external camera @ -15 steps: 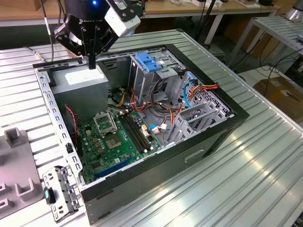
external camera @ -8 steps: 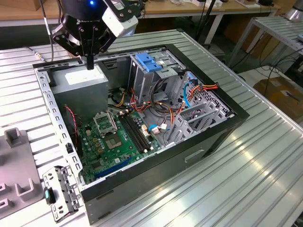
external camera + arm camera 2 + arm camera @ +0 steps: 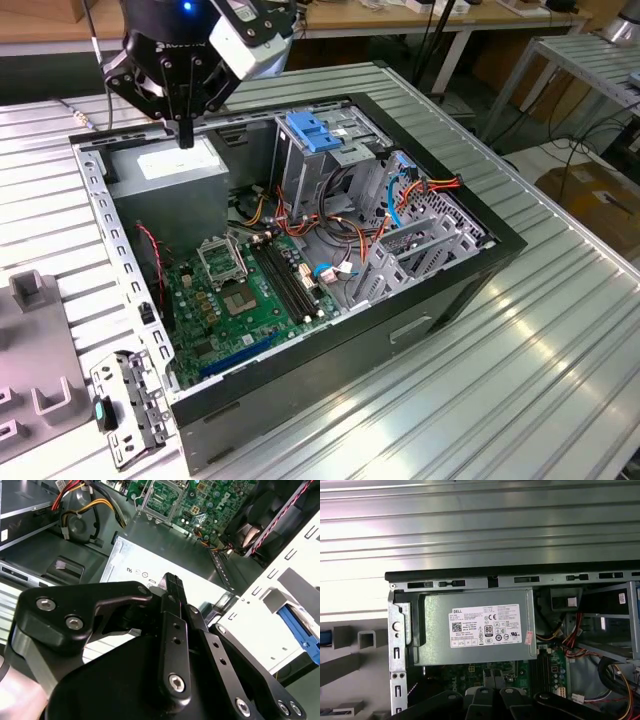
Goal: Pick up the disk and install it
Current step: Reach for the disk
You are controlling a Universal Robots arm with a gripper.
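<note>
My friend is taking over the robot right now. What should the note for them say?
Gripper: fingers shut and empty, hanging over the power supply in the open case.
Disk: not in the fingers.
Done: nothing that shows.
Left: pick up the disk and install it.

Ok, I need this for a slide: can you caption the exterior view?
Robot gripper hovers empty over the power supply inside an open computer case on a ribbed metal table.
</note>
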